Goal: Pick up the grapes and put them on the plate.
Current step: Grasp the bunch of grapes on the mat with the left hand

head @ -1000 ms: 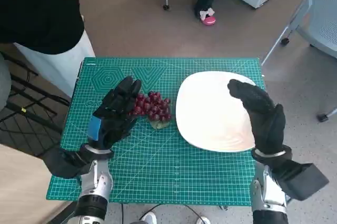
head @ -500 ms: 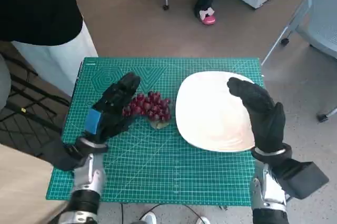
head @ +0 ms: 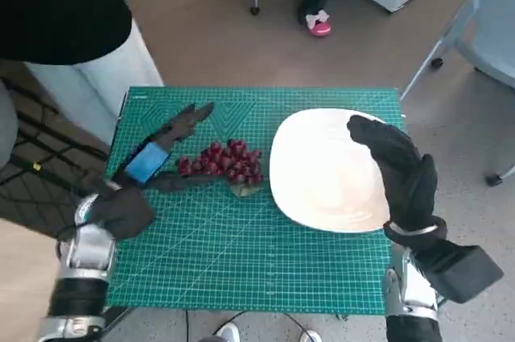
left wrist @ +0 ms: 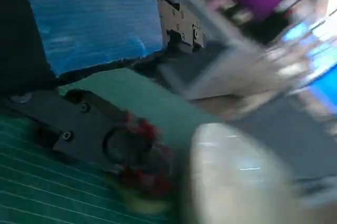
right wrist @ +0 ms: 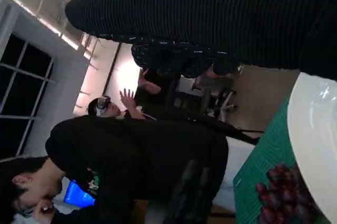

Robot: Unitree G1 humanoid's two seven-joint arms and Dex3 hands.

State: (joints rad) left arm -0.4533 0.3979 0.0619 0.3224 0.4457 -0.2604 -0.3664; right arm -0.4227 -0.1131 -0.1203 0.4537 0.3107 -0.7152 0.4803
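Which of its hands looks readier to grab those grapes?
The left hand. It lies open right beside the grapes on the green mat, its fingers spread around the bunch's near end. The right hand hovers over the far side of the plate, with the plate between it and the grapes.

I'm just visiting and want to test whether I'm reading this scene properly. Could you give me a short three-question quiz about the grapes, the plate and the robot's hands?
1. True or false: the grapes already lie on the plate.
2. Which hand is next to the grapes? A) the left hand B) the right hand
3. Fill in: the grapes lie on the green ____.

Key:
1. False; they lie beside the plate.
2. A; its fingers are spread either side of the bunch, while the right hand hovers over the plate's far edge.
3. Mat.
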